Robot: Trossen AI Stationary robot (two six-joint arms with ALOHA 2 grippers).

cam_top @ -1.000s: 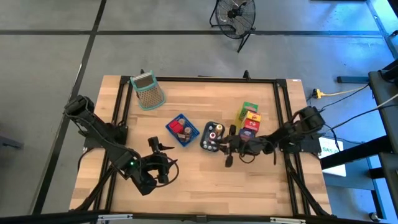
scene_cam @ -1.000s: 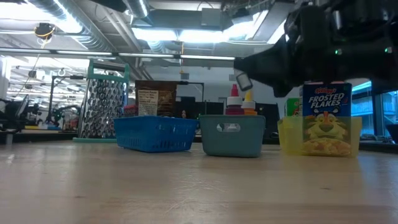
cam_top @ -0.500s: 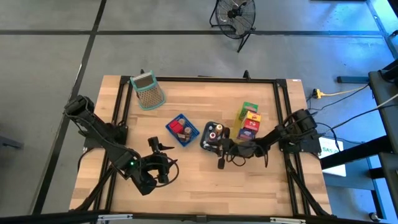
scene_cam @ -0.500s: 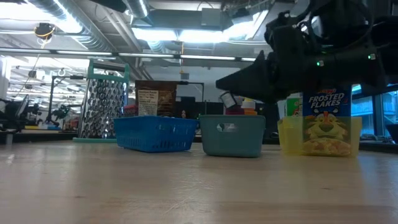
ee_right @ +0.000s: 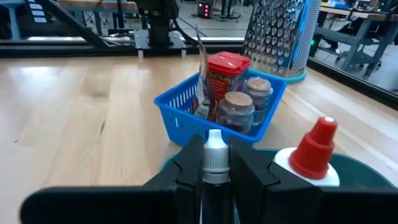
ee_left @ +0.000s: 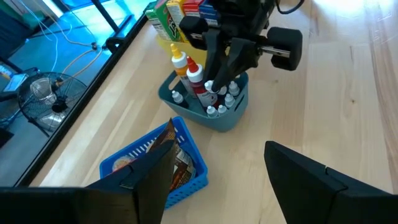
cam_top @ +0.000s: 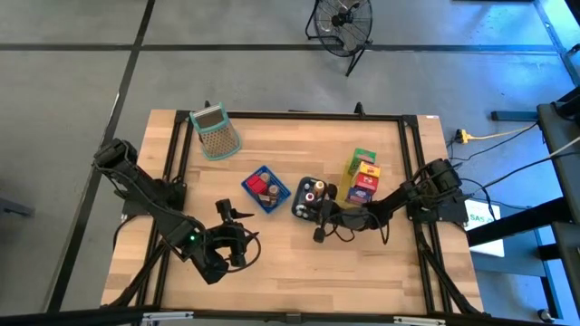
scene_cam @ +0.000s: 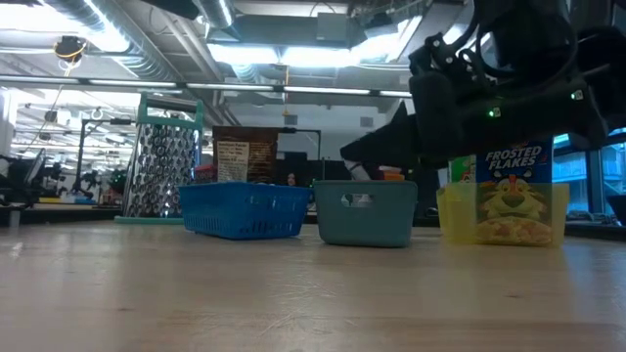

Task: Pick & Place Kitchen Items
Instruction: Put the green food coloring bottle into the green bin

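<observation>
The high view looks straight down on the whole bench (cam_top: 272, 272). The low view faces level across it. Each wrist view looks closely past its own hand; all four share the teal tray (cam_top: 306, 200) just beside the right hand (cam_top: 318, 233).

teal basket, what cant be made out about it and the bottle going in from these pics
- Bottle body: right wrist view, mostly hidden between the right gripper fingers; only its white cap and part of the dark body below it show.
- Teal basket contents: low view, the front wall hides them.
- Small bottles: high view, too small to count.
- Label on the blue basket packet: left wrist view, cut off by the left gripper's finger.
</observation>
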